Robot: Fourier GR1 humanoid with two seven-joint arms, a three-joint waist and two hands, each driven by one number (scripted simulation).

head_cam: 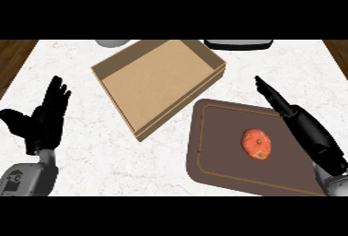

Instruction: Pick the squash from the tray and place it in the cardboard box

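Lumpy orange squash (257, 144) on smooth brown rounded tray (217, 154). Shallow tan cardboard box (156, 83) alongside, marbled worktop (102, 156). Right robot hand (307, 130) straight-fingered over tray edge; left robot hand (44, 119) spread, resting.

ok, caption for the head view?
Orange squash on the tray, open right hand alongside, cardboard box farther back-left, left hand resting open at the left edge.

Orange squash (258, 143) lying flat, middle of brown tray (217, 152) on my right, open cardboard box (153, 78) skewed just left of it
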